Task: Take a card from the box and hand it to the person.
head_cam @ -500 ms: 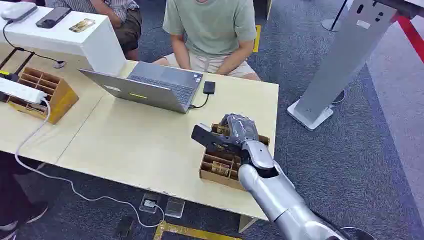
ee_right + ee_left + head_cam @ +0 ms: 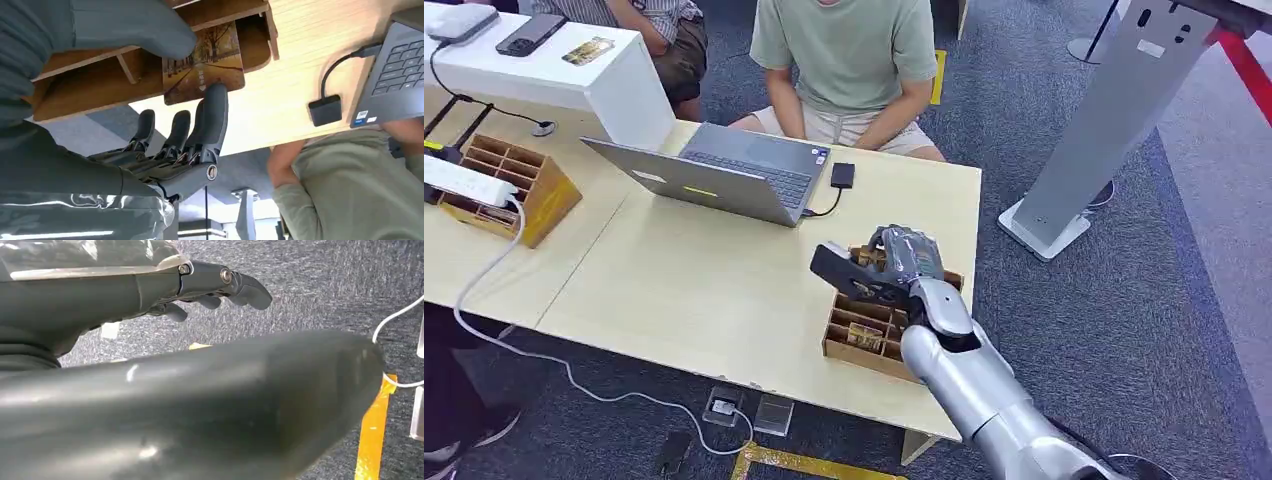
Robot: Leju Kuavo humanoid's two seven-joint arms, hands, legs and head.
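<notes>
A wooden box (image 2: pixel 860 343) with several compartments stands near the table's front right corner. My right hand (image 2: pixel 894 265) hovers over its far end. In the right wrist view the thumb (image 2: pixel 145 30) and a dark finger (image 2: pixel 215 107) pinch a card (image 2: pixel 202 62) printed with autumn trees, which sticks out past the box (image 2: pixel 95 82) wall. The person (image 2: pixel 844 50) in a green shirt sits across the table, arms resting in the lap. My left hand (image 2: pixel 210 287) hangs over the grey carpet with fingers loosely apart and nothing in it.
An open laptop (image 2: pixel 724 170) with a black adapter (image 2: pixel 842 175) lies between the box and the person. A second wooden box (image 2: pixel 529 190) and a white power strip (image 2: pixel 464 182) sit at the left. A grey stand (image 2: pixel 1104 130) rises beyond the table's right edge.
My right hand has shifted a little to the right over the box. Everything else stays as it was.
</notes>
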